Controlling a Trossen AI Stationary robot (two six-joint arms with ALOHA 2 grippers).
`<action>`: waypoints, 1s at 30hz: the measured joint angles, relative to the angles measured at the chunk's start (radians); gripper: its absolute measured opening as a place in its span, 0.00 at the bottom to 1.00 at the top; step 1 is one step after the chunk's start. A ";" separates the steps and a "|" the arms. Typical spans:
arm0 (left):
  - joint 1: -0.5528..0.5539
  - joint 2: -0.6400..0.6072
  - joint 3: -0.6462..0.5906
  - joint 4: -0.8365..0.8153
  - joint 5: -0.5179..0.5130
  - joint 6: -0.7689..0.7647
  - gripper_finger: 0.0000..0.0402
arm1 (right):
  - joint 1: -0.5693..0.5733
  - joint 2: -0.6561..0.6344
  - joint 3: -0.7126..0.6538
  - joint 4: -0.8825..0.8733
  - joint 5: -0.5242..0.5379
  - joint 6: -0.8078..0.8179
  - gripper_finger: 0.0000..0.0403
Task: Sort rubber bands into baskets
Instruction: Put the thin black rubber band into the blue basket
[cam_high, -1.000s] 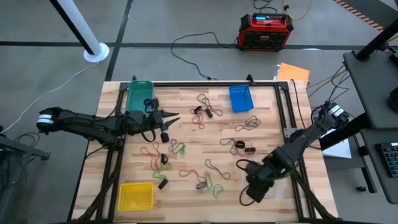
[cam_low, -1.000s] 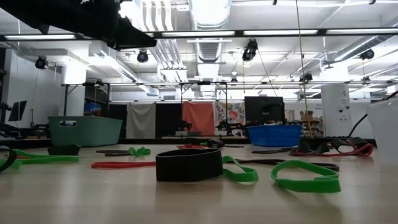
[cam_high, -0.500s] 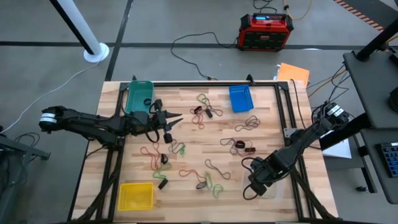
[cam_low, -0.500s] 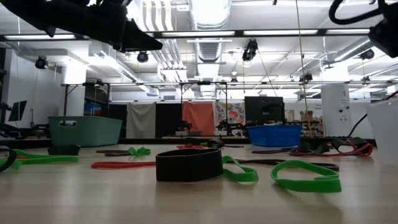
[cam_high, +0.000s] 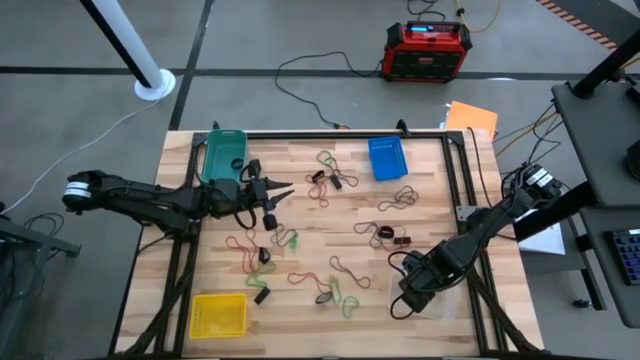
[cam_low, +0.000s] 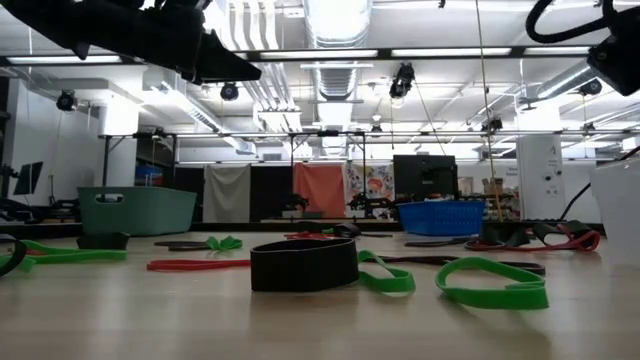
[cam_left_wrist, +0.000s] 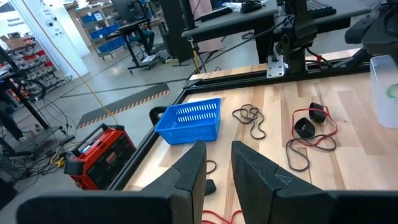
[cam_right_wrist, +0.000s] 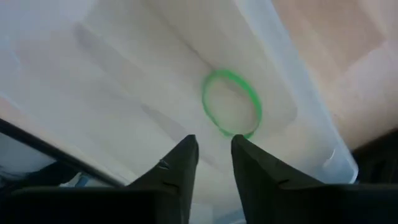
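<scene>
Landmark: blue basket (cam_high: 387, 157), at the table's far edge, right of centre.
Table: bare wood top (cam_high: 430, 200), dark frame around it.
Teal basket: (cam_high: 224, 152) at the same far edge, well to the left of the blue basket, at the far left corner.
Yellow basket: (cam_high: 218, 315) at the near left corner, diagonally across from the blue basket.
Clear basket: (cam_right_wrist: 124, 81) at the near right corner, on the blue basket's side but at the opposite edge; one green band (cam_right_wrist: 231, 103) lies flat on its floor, apart from the fingers.
Bands on table: red, green and black loops (cam_high: 330, 283) scattered between the blue basket and the yellow one; a black cluster (cam_high: 398, 199) lies just on the near side of the blue basket; a red and black pair (cam_high: 388, 237) lies farther toward the near edge.
Left gripper: (cam_high: 284, 190) hovers above the table to the left of the blue basket, near the teal basket, pointing toward the blue one. Fingers (cam_left_wrist: 189, 171) stand a narrow gap apart with nothing between them.
Right gripper: (cam_right_wrist: 211, 149) sits over the clear basket, well to the near side of the blue basket. Fingers (cam_right_wrist: 180, 163) are slightly parted and empty, the green band lying below and beyond them.
Off table: red-and-black box (cam_high: 427, 50) on the floor beyond the blue basket; orange sheet (cam_high: 471, 118) to its right.
</scene>
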 joint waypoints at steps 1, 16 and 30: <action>0.000 0.000 0.000 -0.005 0.006 -0.005 0.15 | -0.004 0.000 0.005 -0.001 0.036 -0.025 0.27; 0.000 -0.020 0.000 -0.075 0.041 0.009 0.15 | -0.364 0.021 0.194 0.010 0.374 -0.521 0.31; 0.000 -0.158 0.050 -0.426 -0.133 -0.100 0.15 | -0.614 0.246 0.209 0.098 0.375 -1.306 0.31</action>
